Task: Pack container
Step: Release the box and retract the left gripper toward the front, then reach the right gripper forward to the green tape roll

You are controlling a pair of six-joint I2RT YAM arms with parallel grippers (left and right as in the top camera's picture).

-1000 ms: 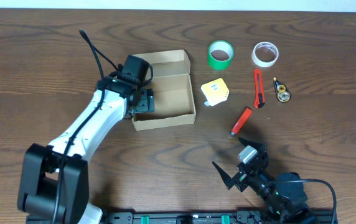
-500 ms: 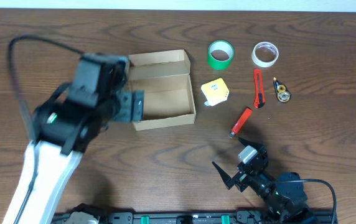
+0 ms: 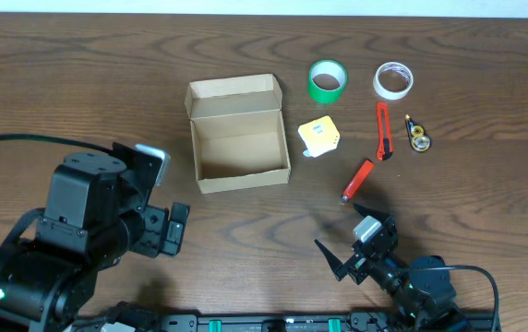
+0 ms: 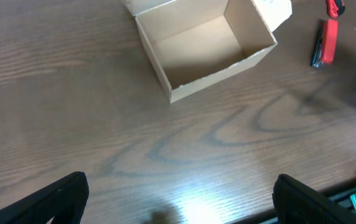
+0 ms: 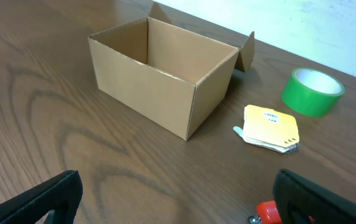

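On the worktop [image 3: 79, 83], just left of the middle, the container [image 3: 239, 138] sits open and empty, its flap lid folded back on the far side. My left end effector [image 3: 177, 229] hangs near its front-left corner, fingers spread, holding nothing. My right end effector [image 3: 349, 247] is low at the near edge, also spread and empty.

As I judge it, nothing is packed yet, so the step is a first pick. The red stapler [image 3: 357, 180] lies closest to my right side, with the yellow packet [image 3: 319, 136] just beside the container's right wall. I would take one of these with the right arm, straddling the stapler across its narrow width, then carry it high enough to clear the wall and let go over the bare floor of the box.

The red cutter [image 3: 383, 130], the green tape roll [image 3: 328, 81] and the white tape roll [image 3: 393, 80] crowd the far right, so descents there need care. Left of the container the wood is bare, giving my left arm room to steady the box without touching the flap.
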